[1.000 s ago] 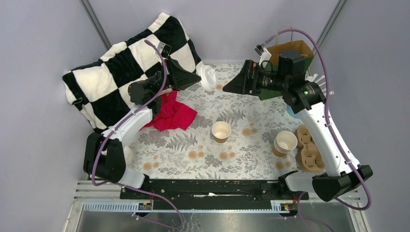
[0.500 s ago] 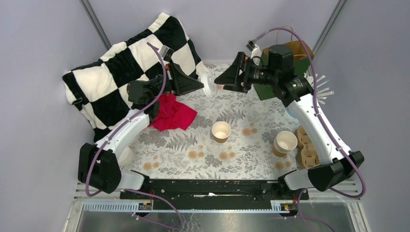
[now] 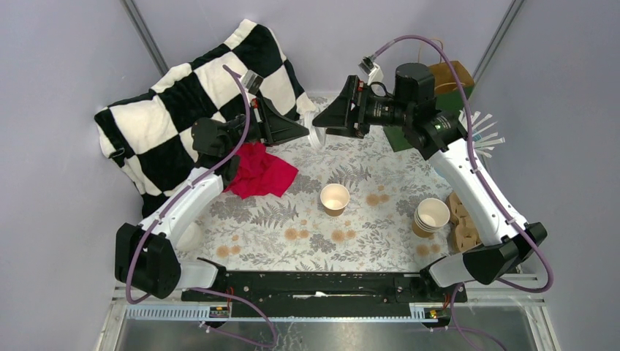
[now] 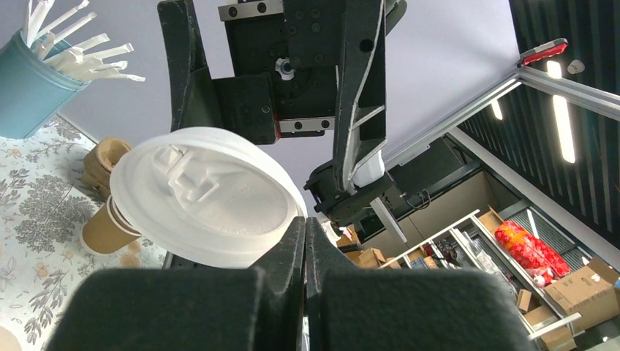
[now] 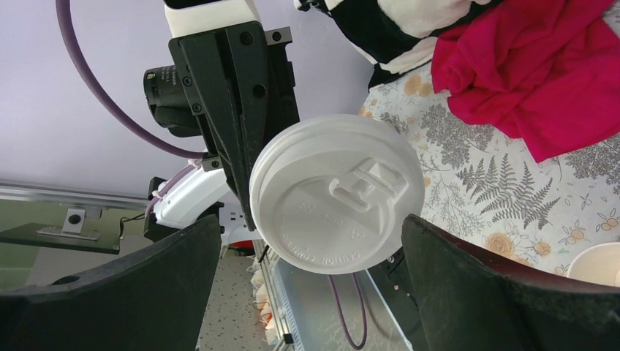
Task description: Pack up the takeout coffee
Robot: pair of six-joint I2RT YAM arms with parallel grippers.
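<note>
Far left, against the walls: blanket [image 3: 183, 95]. Just before it: cloth [image 3: 259, 172]. Middle of table [image 3: 278, 219]: lone cup [image 3: 335, 198], upright. Right of that: cup stack [image 3: 431, 216], then carrier [image 3: 463, 238] at the right edge. Far right corner: paper bag [image 3: 450, 73]. Aloft over far middle: lid [image 5: 336, 194].

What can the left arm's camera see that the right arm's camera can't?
Only the left wrist view shows the blue cup of white sticks and the stack of brown cups. Only the right wrist view shows the red cloth and the checkered blanket. Both show the white lid, pinched at its edge by the left gripper, and the flowery table.
</note>
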